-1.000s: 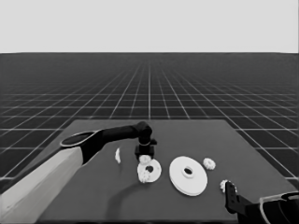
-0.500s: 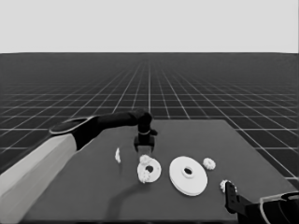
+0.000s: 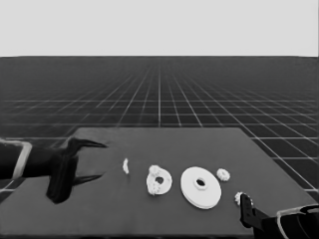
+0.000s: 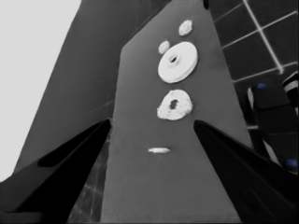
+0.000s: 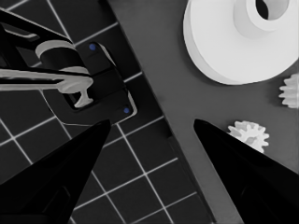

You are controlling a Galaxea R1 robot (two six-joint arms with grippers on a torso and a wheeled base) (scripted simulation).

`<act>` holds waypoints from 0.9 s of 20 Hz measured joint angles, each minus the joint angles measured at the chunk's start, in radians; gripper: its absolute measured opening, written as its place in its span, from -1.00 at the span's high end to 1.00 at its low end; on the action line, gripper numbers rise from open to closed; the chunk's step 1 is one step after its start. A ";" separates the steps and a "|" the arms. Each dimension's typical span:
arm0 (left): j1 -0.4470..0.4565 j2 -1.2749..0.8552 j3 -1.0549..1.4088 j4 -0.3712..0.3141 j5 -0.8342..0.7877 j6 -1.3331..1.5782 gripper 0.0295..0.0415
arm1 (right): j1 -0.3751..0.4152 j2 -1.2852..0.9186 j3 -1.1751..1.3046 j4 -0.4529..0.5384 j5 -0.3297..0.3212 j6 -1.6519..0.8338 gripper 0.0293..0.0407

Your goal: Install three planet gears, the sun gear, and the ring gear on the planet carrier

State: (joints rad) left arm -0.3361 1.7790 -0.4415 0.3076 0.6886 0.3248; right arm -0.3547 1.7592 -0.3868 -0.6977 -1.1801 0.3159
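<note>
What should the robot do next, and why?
Probably the right gripper, waiting open at the near right corner, should reach for the loose gear farther back, just right of the large white disc. The smaller round part seems to carry only two gears, and the left gripper stands open and empty at the left end.
</note>
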 joint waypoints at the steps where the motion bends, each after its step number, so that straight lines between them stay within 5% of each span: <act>1: -0.002 -0.010 0.010 0.001 -0.005 0.011 -0.49 | 0.000 0.000 0.000 0.000 0.000 0.000 -0.61; 2: -0.004 -0.016 0.016 0.002 -0.008 0.017 -0.49 | 0.000 0.000 0.000 0.000 0.000 0.000 -0.61; 3: -0.005 -0.019 0.019 0.002 -0.010 0.021 -0.49 | 0.290 0.130 -0.282 0.398 -0.070 0.255 -0.81; 5: -0.006 -0.022 0.022 0.002 -0.011 0.024 -0.49 | 0.375 0.354 -0.779 0.535 -0.192 0.413 -0.69; 8: -0.006 -0.024 0.023 0.002 -0.012 0.026 -0.49 | 0.374 0.495 -1.074 0.569 -0.251 0.438 -0.62; 12: -0.006 -0.024 0.024 0.003 -0.012 0.026 -0.49 | 0.373 0.536 -1.158 0.575 -0.265 0.435 -0.61; 14: -0.006 -0.024 0.024 0.003 -0.012 0.026 -0.49 | 0.246 0.577 -1.240 0.494 -0.168 0.411 -0.61; 18: -0.006 -0.024 0.024 0.003 -0.012 0.026 -0.49 | 0.188 0.611 -1.306 0.465 -0.119 0.390 -0.61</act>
State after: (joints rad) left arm -0.3422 1.7549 -0.4178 0.3101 0.6764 0.3508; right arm -0.1664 2.3698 -1.6928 -0.2325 -1.2993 0.7057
